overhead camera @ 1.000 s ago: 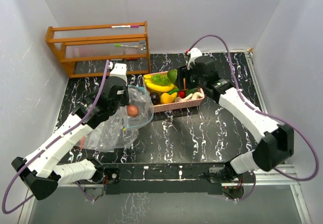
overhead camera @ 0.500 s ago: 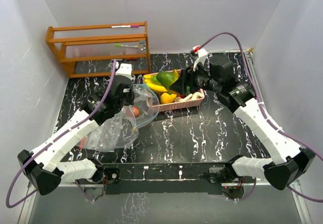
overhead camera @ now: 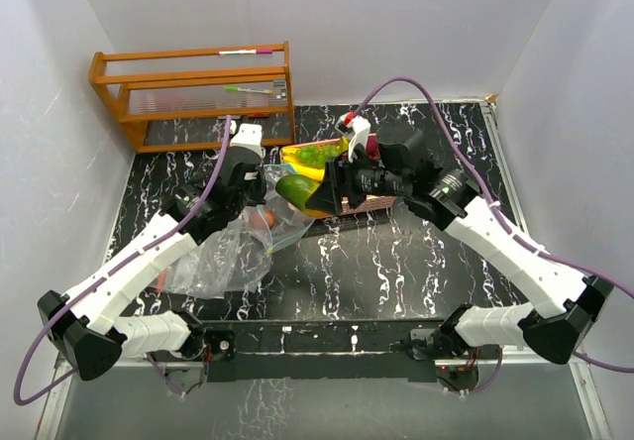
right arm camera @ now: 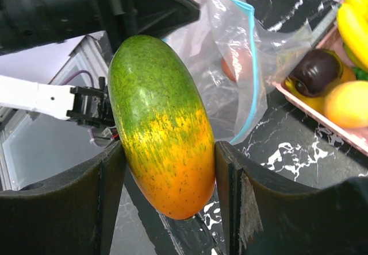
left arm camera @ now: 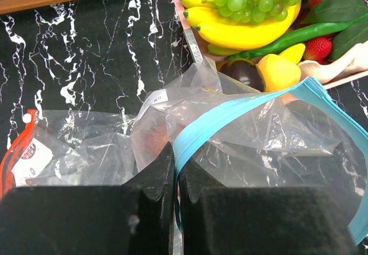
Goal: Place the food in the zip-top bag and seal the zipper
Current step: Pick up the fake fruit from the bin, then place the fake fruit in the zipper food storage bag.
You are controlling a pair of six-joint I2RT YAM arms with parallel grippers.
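In the top view, the right gripper (overhead camera: 319, 190) was still over the pink tray (overhead camera: 369, 203), where it had hung a second before. It now hung over the tray's front left part, fingers spread round a green-and-orange fruit (overhead camera: 293, 190). That put the fruit just beside the mouth of the zip-top bag (overhead camera: 213, 262), which lay toward the left edge of the table (overhead camera: 416, 262). The left gripper (overhead camera: 250, 184) had shifted only a little and had the bag's rim lifted. I judged the transfer nearly done, with the drop still to come.

From the left wrist, the left gripper (left arm camera: 175, 166) was pinched tight on the bag's blue zipper strip (left arm camera: 230, 114), holding the mouth open toward the tray. The rest of the food (left arm camera: 247, 34) was still in the tray, including bananas, grapes, a dark plum and a lemon.

From the right wrist, the two fingers (right arm camera: 100, 200) clamped the fruit (right arm camera: 161, 123) across its middle, set fairly wide by its girth. Beyond it the open bag (right arm camera: 253, 48) showed one orange piece (right arm camera: 233, 66) already inside. The fruit looked glossy and bulky against the opening, so it might catch the rim or slip. Sealing was well off.
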